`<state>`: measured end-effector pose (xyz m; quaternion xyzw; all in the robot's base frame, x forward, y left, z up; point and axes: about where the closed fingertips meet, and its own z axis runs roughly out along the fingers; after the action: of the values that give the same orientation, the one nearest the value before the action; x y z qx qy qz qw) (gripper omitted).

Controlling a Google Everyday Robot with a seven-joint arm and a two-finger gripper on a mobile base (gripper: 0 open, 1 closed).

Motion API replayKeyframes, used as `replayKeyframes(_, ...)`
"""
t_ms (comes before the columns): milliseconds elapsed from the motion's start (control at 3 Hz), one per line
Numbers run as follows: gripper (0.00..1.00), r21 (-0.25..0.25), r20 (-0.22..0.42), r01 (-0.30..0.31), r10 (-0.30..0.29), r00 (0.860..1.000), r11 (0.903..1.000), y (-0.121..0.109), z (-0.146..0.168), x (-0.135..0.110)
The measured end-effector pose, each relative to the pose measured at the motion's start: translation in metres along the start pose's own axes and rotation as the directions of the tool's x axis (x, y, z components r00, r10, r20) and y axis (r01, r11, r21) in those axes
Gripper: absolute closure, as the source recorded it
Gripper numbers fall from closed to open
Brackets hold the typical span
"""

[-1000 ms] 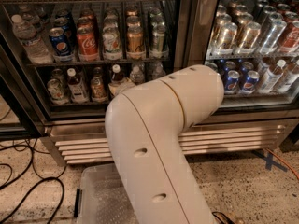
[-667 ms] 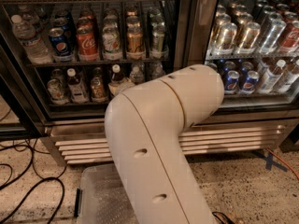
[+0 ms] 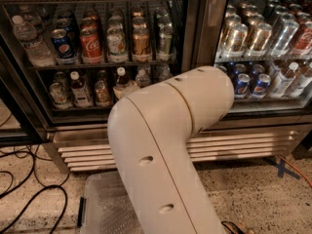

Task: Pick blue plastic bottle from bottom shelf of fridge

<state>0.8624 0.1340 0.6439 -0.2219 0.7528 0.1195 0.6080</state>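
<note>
The blue plastic bottle [image 3: 79,89], white-capped with dark contents and a pale label, stands left of centre in the frame on the bottom shelf [image 3: 73,108] of the fridge [image 3: 192,23], among other small bottles. A second white-capped bottle [image 3: 121,81] to its right looks much the same, and its lower part is covered by the robot arm [image 3: 165,145]. The arm's pale elbow fills the middle and bottom of the frame and blocks the right end of that shelf. The gripper is out of sight, either behind the arm or past it, so its state cannot be told. Compared with the earlier frames, the arm has shifted slightly up and to the left, and the bottles stand exactly as before.
</note>
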Motion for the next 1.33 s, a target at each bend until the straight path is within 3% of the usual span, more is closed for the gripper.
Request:
replayKeyframes(1000,1.0,0.013,0.029,0.019,-0.019,0.999,0.9997,0.002,-0.007,-0.012)
replayKeyframes(1333,1.0,0.026,0.026,0.026,-0.027,0.999,0.9993,0.002,-0.018,-0.026)
